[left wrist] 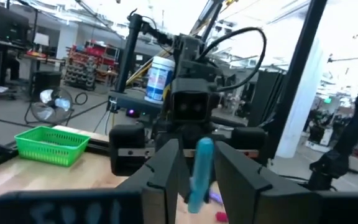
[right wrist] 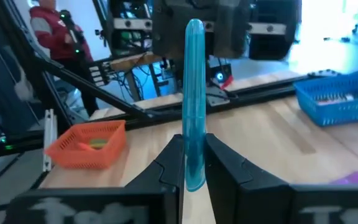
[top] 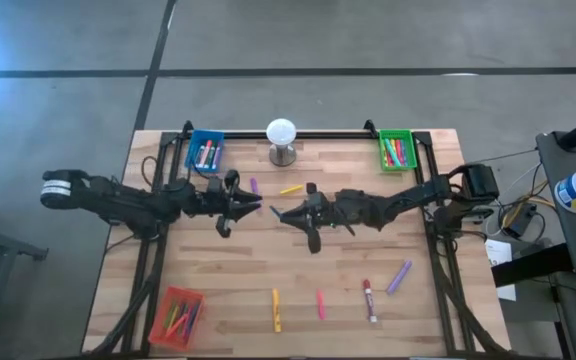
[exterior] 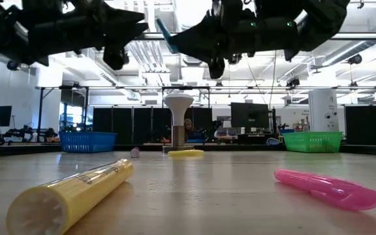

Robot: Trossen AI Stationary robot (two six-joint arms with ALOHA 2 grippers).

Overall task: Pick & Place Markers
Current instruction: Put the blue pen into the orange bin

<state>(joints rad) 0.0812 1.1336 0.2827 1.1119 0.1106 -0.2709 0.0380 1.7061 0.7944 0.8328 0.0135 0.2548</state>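
Nearest the low camera, a yellow marker [exterior: 77, 189] and a pink marker [exterior: 328, 188] are seen lying on the tabletop [top: 218, 270] by its front edge, a little apart. A red marker [top: 369, 300] and a purple marker [top: 399, 277] lie toward the front right corner. Two more, yellow [top: 290, 189] and purple [top: 254, 186], lie toward the back edge near the ball [top: 281, 132].

Above the middle of the tabletop, a teal marker [right wrist: 194, 106] is held in the air, clamped near one end by the closed fingers of the right gripper [right wrist: 194, 146]. Its other end stands just short of the fingers of the left gripper [left wrist: 197, 152], which are parted, so nothing is gripped there. The two grippers are nearly tip to tip.

Several failures can be expected from here. Because the marker is pinched at one end only, it could be tilted or slid out by any jolt. It would then be dropped from height and could roll off the tabletop. Since the left fingers are just short of the free end, a sideways or twisting move by either arm could knock the marker and lever it from the right grip. With the tips so near, a small path error could bring the grippers into contact.

Trays stand at three corners: blue [top: 206, 150], green [top: 397, 150], red [top: 177, 315]. Which one is meant cannot be told, so a wrong placement is possible.
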